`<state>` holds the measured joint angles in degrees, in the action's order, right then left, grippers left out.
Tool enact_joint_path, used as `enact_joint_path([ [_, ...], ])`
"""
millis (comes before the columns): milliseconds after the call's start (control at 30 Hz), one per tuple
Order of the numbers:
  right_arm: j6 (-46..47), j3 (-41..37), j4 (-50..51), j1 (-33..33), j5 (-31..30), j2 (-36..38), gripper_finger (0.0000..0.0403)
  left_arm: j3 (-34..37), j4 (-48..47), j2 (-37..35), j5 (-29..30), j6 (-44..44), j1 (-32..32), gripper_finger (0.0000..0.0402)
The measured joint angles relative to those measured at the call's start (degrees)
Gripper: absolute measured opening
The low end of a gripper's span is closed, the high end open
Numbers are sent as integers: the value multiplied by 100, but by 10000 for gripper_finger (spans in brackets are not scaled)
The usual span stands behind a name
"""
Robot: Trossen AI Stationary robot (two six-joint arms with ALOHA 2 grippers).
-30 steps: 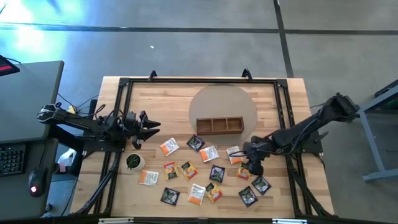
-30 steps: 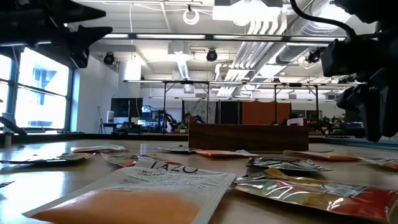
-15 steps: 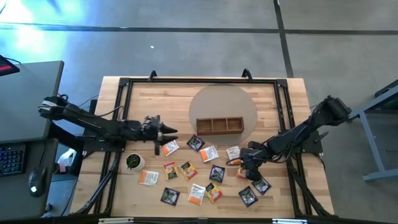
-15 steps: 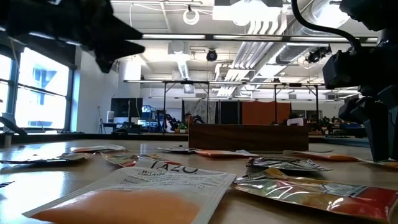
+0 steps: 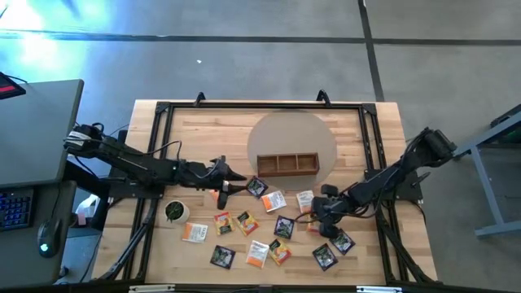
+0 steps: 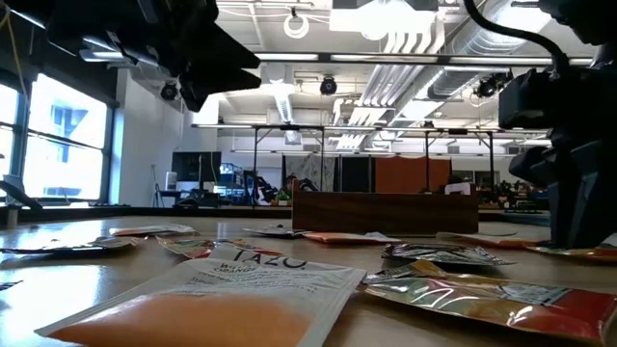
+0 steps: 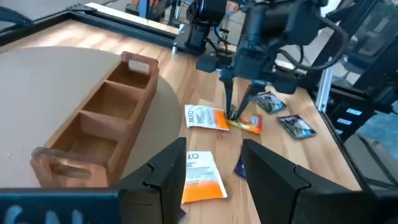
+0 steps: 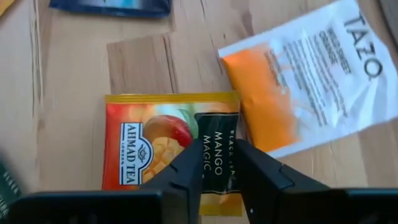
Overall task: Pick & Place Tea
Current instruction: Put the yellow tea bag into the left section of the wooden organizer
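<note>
Several small square tea packets (image 5: 269, 224) lie flat on the near half of the wooden table, white-and-orange, black and yellow-orange. My right gripper (image 8: 219, 163) points steeply down on an orange mango packet (image 8: 155, 143) with a black strip, right of the table's middle (image 5: 310, 211); its fingers are open by a narrow gap. My left gripper (image 5: 238, 180) hovers open above the packets left of the long wooden tray (image 5: 286, 163), pointing nearly level toward the right arm, nothing between its fingers (image 7: 214, 180). My right gripper sets its two fingertips (image 7: 236, 117) on the orange packet, one on each side of its black strip (image 8: 217, 146), near one edge. The fingers come from above, slanting a little. The packet lies flat on the table.
A white-and-orange packet (image 8: 311, 81) lies right beside the mango packet, a dark one (image 8: 112, 5) just beyond. The tray rests on a round grey mat (image 5: 293, 130). A small dark-centred cup (image 5: 174, 212) stands near the left. A black frame (image 5: 260, 104) rims the table.
My left gripper has swung out from the table's left edge toward the middle, staying high above the packets. My right gripper has sunk onto the orange packet and shifted slightly toward the table's left. No packet has moved.
</note>
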<state>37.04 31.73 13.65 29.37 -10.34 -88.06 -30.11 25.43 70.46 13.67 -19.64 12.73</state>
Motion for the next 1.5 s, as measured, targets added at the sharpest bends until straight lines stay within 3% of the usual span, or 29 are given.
enact_joint_path([
  [300,11,-43,-286,197,-426,-35,10,0,-75,-17,232,0,-2,155],
  [533,-313,-126,-748,140,-700,537,5,0,-36,-19,236,-9,-2,155],
  [700,-1048,-100,-1095,-12,-1936,1085,6,0,164,-19,241,90,-2,156],
  [833,-3063,-92,-1864,-342,-3518,1108,2,0,166,-18,284,313,-2,156],
  [900,-4338,-85,-2484,-623,-3995,974,3,2,183,-18,421,362,-2,156],
  [1000,-5814,-87,-3488,-1152,-4034,707,5,0,189,-20,653,455,-2,156],
  [1200,-7136,-72,-4856,-2099,-3256,-4,3,2,185,-20,859,641,-2,156],
  [1500,-7907,1016,-4917,-2570,-3175,-1250,2,2,161,-20,1014,654,-2,156],
])
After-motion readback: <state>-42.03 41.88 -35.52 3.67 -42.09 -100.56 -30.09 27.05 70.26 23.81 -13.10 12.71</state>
